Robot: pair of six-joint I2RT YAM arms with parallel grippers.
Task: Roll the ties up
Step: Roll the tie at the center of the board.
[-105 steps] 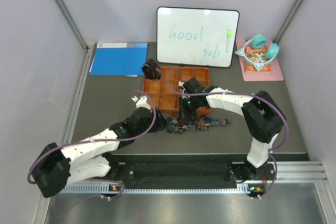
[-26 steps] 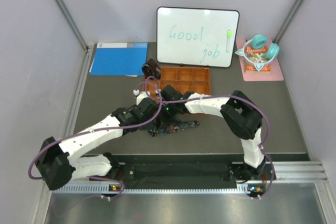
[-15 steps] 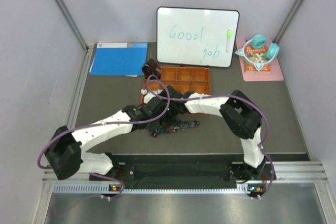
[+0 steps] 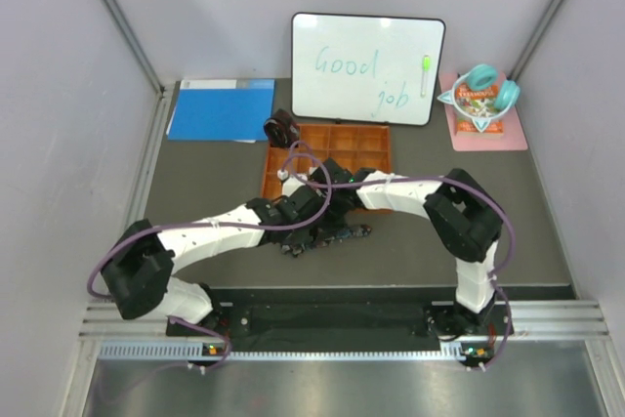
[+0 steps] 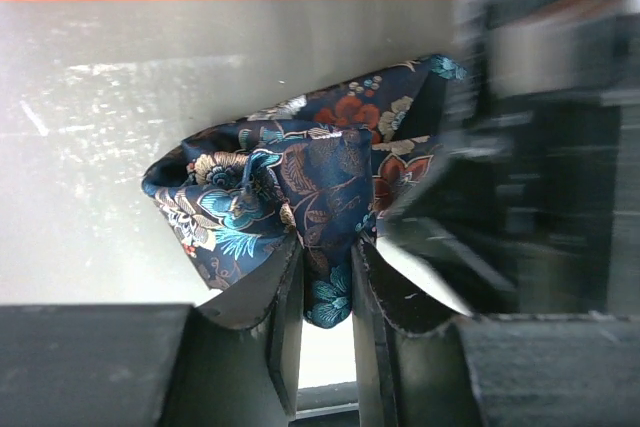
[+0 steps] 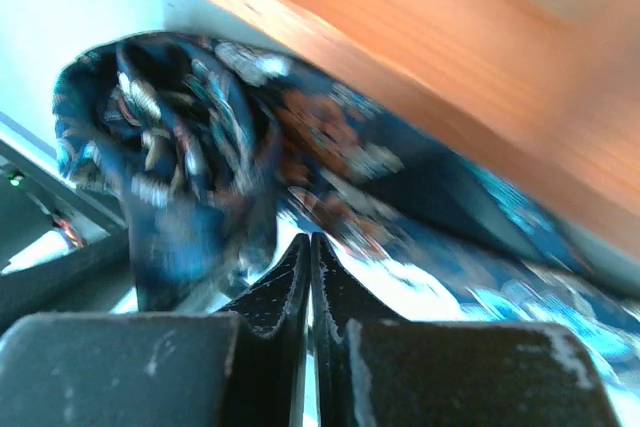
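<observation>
Two ties (navy tie [image 4: 347, 232], maroon tie [image 4: 282, 129]), one tray [image 4: 363, 143], one whiteboard [image 4: 366, 65]

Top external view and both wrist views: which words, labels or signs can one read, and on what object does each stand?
"Good job": handwritten in teal marker on the white rectangular whiteboard.
Too small to read: the print on the orange printed packet under the teal headphones.
No text on the navy floral fabric necktie in the wrist views: pattern only.
</observation>
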